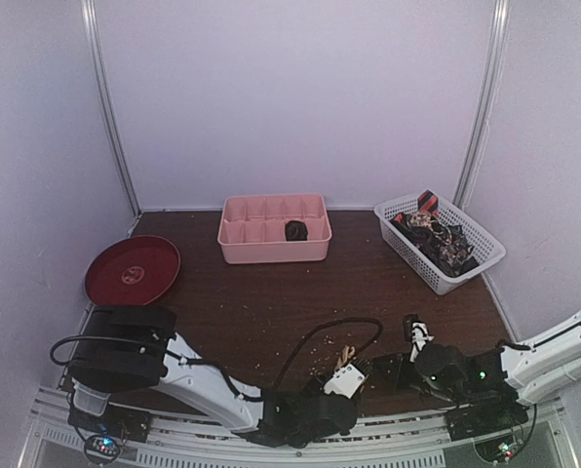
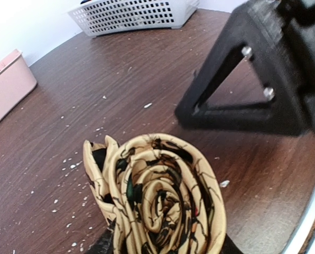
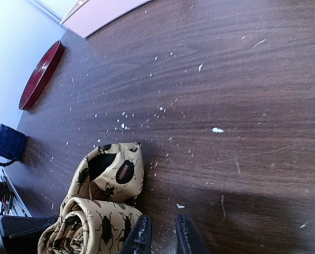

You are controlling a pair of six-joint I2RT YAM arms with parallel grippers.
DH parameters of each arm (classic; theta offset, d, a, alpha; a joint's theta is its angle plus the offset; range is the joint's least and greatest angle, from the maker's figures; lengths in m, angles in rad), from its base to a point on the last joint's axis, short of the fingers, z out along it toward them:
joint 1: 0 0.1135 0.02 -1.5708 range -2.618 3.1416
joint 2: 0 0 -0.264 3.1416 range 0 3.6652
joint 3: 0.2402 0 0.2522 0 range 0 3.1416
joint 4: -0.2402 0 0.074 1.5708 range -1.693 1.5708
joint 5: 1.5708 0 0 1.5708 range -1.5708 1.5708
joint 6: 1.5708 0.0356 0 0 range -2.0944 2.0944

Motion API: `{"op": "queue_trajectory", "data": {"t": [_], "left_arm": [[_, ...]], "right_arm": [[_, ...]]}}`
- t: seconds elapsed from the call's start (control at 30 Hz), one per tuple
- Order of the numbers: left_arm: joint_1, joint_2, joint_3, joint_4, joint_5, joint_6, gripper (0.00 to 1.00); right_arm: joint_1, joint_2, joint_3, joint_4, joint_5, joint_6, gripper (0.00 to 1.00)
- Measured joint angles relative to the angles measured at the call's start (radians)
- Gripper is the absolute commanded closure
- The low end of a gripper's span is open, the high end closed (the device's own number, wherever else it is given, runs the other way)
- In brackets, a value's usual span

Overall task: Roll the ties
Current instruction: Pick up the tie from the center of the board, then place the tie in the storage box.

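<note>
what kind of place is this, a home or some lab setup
Most likely a lab test cell, not a home: plain white enclosure walls around a small wooden table, with sorting props laid out, a pink divided bin, a white basket and a red plate.

Dark brown wood-grain table (image 1: pixel 271 292), and it's pretty crumby, little pale specks scattered all over the middle and near edge. On it toward the back: a pink divided bin (image 1: pixel 274 229) in the center, a white mesh basket (image 1: pixel 440 242) off at the right, a round red plate (image 1: pixel 132 270) over on the left. Near the front edge, between the two arm bases, a tan tie (image 2: pixel 157 196) with a dark bug print sits rolled into a coil, one loose end flopped beside it.
</note>
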Motion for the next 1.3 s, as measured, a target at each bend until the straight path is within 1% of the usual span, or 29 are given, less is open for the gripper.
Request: {"op": "queue_trajectory", "data": {"t": [0.17, 0.4, 0.63, 0.83, 0.97, 1.1, 1.3], "left_arm": [[0.008, -0.002, 0.0, -0.029, -0.037, -0.005, 0.58], [0.062, -0.052, -0.023, -0.071, -0.059, -0.007, 0.58], [0.114, -0.119, -0.036, -0.119, -0.08, -0.007, 0.59], [0.182, -0.217, -0.04, -0.168, -0.093, 0.006, 0.59], [0.257, -0.29, -0.04, -0.191, -0.105, 0.035, 0.59], [0.367, -0.341, -0.028, -0.206, -0.104, 0.087, 0.59], [0.567, -0.341, 0.085, -0.229, -0.056, 0.182, 0.59]], "right_arm": [[0.0, -0.116, -0.001, -0.087, 0.05, 0.0, 0.82], [0.0, -0.237, -0.012, -0.166, 0.09, -0.001, 0.81], [0.0, -0.274, -0.014, -0.203, 0.103, -0.01, 0.8], [0.0, -0.274, -0.014, -0.204, 0.103, -0.027, 0.79], [0.0, -0.264, -0.014, -0.185, 0.097, -0.034, 0.79], [0.0, -0.242, -0.014, -0.158, 0.087, -0.045, 0.78], [0.0, -0.216, -0.01, -0.13, 0.066, -0.063, 0.77]]}}
